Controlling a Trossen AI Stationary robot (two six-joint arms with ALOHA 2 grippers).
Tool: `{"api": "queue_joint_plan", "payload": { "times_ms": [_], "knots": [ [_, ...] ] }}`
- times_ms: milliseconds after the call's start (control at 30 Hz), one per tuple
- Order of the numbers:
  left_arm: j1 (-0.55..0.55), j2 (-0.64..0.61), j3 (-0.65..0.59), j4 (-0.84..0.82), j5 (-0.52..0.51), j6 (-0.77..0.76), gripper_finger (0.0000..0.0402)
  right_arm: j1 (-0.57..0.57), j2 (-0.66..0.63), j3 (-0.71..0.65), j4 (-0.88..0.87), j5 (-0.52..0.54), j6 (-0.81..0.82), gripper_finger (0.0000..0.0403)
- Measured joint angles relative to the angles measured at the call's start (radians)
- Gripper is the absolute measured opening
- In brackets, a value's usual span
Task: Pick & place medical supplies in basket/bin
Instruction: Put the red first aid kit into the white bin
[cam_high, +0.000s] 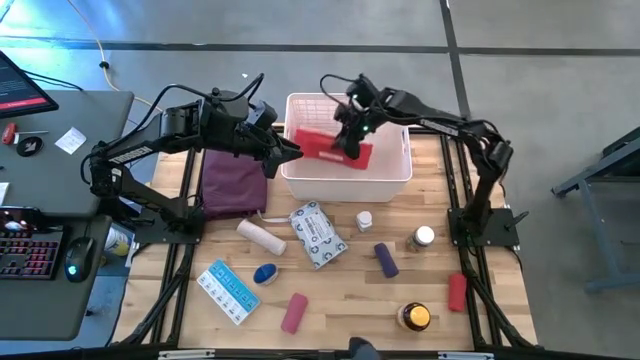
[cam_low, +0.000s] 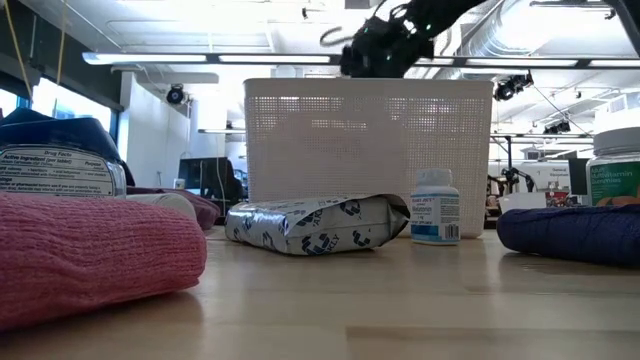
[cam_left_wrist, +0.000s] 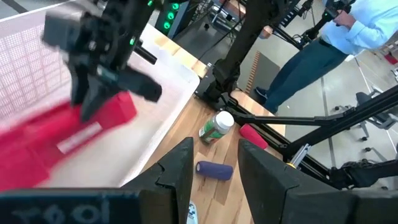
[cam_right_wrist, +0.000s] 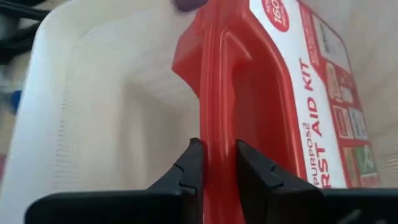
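The red first-aid case hangs over the open white bin, pinched by the right hand, so the step in hand looks like lowering and releasing it. To do this well, the case should go down until it rests on the bin floor or close to it before the fingers part. It is tilted, with one end reaching toward the bin's left rim, so it likely needs to be centred first, lest that end catch on the rim. Opening should be gentle, and the lift afterward straight up, clear of the bin's slotted walls.

The right hand's fingers stand close together, clamped on the thin edge of the case; the right wrist view shows both dark fingers pressed against the red rim, with the bin's pale inside below. It is an edge grip on a flat, fairly broad thing, so I judge it could swing or slip if moved fast.

The left hand waits just beside the bin's left wall, above the worktop. Its fingers stand partly apart with nothing between them.

The other supplies lie on the worktop in front of the bin: a wipes packet nearest, a beige roll, a small bottle, a purple roll, a pink roll, and an amber jar farthest out.
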Motion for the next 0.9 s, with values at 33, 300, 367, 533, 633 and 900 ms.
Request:
{"api": "queue_joint_plan", "payload": {
  "times_ms": [33, 300, 367, 533, 633, 900],
  "knots": [
    [0.000, 0.000, 0.000, 0.000, 0.000, 0.000, 0.0161, 0.008, -0.012, 0.000, 0.001, 0.015, -0.021, 0.0052],
    [0.000, 0.000, 0.000, 0.000, -0.003, 0.000, 0.0161, 0.111, 0.009, 0.000, -0.059, 0.058, -0.112, 0.0052],
    [0.000, 0.000, 0.000, 0.000, -0.003, 0.000, 0.0161, 0.138, 0.027, 0.000, -0.069, 0.107, -0.136, 0.0058],
    [0.000, 0.000, 0.000, 0.000, -0.003, 0.000, 0.0161, 0.177, 0.061, 0.006, -0.062, 0.237, -0.113, 0.0157],
    [0.000, 0.000, 0.000, 0.000, -0.003, 0.000, 0.0161, 0.181, 0.069, 0.006, -0.035, 0.250, -0.083, 0.0207],
    [0.000, 0.011, 0.000, 0.002, -0.002, -0.006, 0.0161, 0.144, 0.081, 0.004, -0.035, 0.213, 0.020, 0.0225]
  ]
}}
